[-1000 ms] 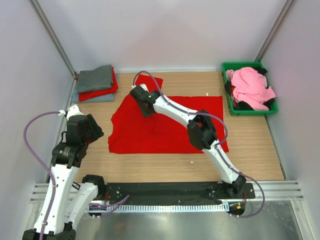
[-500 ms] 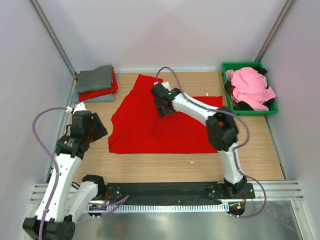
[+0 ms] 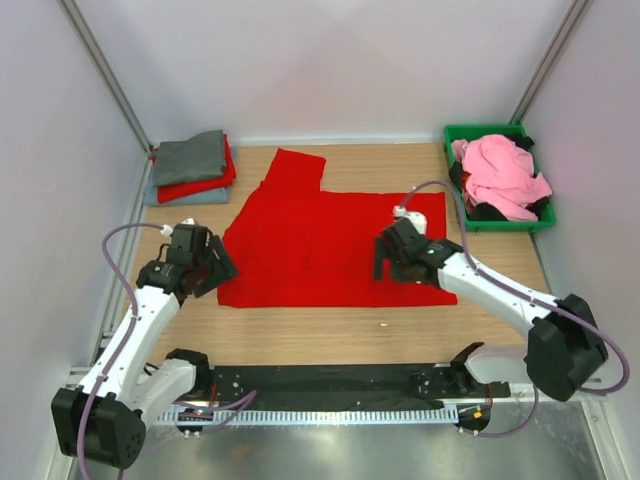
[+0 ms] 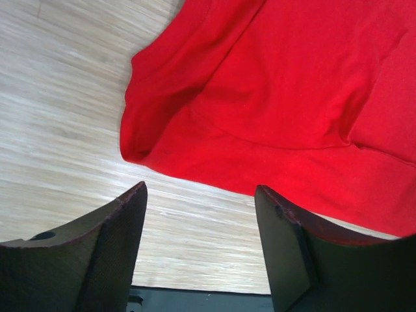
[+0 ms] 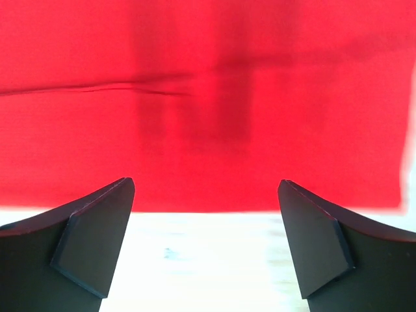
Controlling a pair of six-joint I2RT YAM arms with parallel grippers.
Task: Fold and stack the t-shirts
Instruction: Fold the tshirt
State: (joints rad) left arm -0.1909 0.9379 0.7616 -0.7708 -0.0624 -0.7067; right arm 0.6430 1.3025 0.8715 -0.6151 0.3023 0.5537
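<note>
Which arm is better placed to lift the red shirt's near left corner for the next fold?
Left. The left tool, open, sits just off the red shirt's left edge, that corner right ahead of it in the wrist view. The right tool, also open, is over the near right hem.

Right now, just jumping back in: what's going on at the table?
The large red t-shirt lies spread out mid-table. Both grippers are open and hold nothing: the left gripper is at the shirt's near left corner, and the right gripper is over its near hem. A folded stack sits far left. A pink shirt and dark ones wait in the green bin.
</note>
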